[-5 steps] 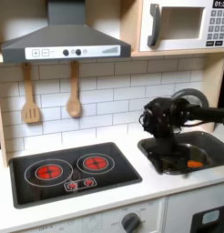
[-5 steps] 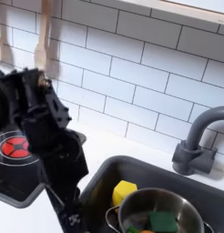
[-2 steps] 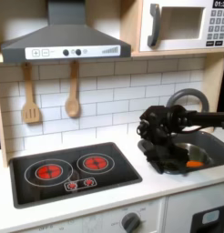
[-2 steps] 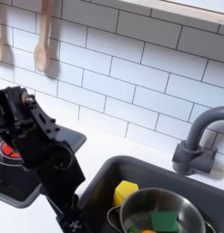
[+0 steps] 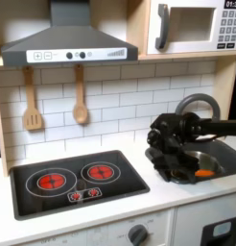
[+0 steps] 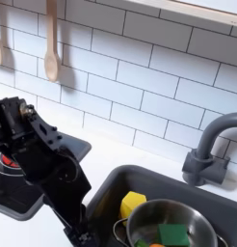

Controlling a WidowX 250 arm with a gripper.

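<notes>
We see the gripper (image 6: 80, 234) has dipped lower at the sink's (image 6: 116, 178) left edge | pot (image 6: 173, 224) sits inside the sink, yellow block (image 6: 133, 204) beside it | can't tell if the gripper's pinching.

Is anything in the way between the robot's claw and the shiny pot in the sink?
Nothing visible blocks it. In the second exterior view the gripper hangs low at the sink's left edge, and the metal pot sits just to its right. The yellow block lies beside the pot, near that gap but not across it.
</notes>
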